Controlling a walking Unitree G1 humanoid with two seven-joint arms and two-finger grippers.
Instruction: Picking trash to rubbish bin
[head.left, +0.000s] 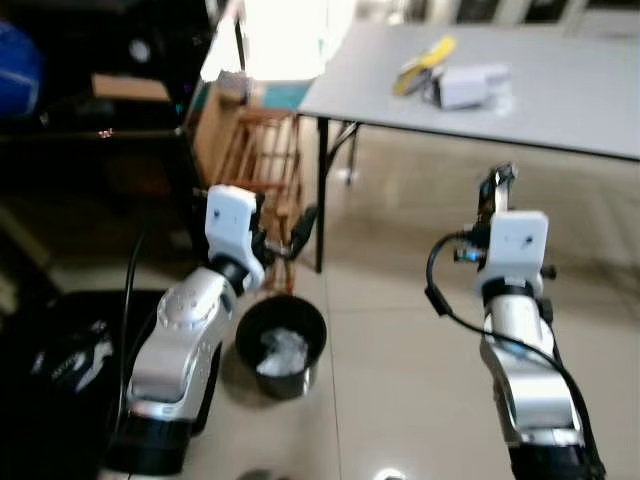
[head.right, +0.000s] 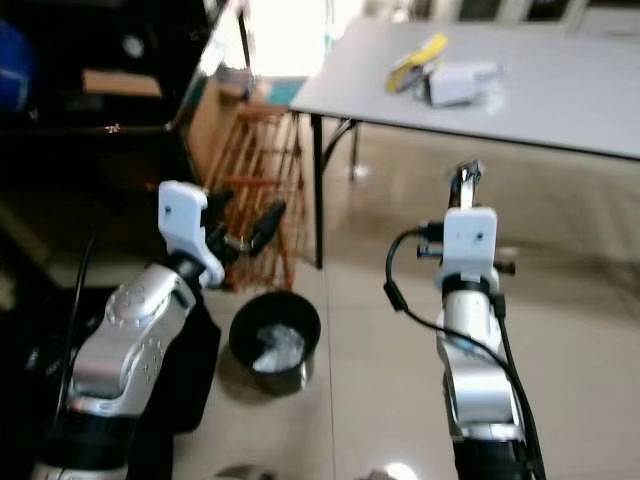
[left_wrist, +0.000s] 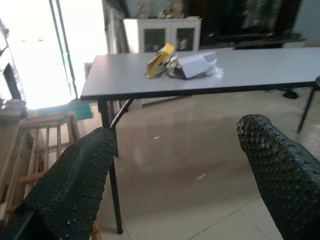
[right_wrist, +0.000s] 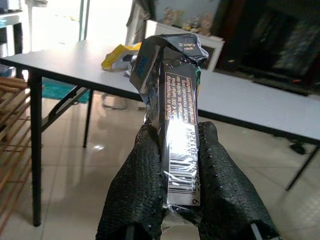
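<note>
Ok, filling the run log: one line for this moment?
right end effector: shut on wrapper | left end effector: open | bin: floor, holds trash

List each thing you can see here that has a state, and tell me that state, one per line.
Right gripper: shut on wrapper, raised.
Wrapper: pinched upright between the fingers, crumpled at the top.
Left gripper: open, holding nothing.
Bin: upright on the floor, no lid, white trash inside.
Table: standing, with a yellow item and white trash lying on it.
Wooden rack: standing beside the table.

Grey table (head.left: 560, 95) with yellow wrapper (head.left: 424, 62), white box (head.left: 470, 85).
</note>
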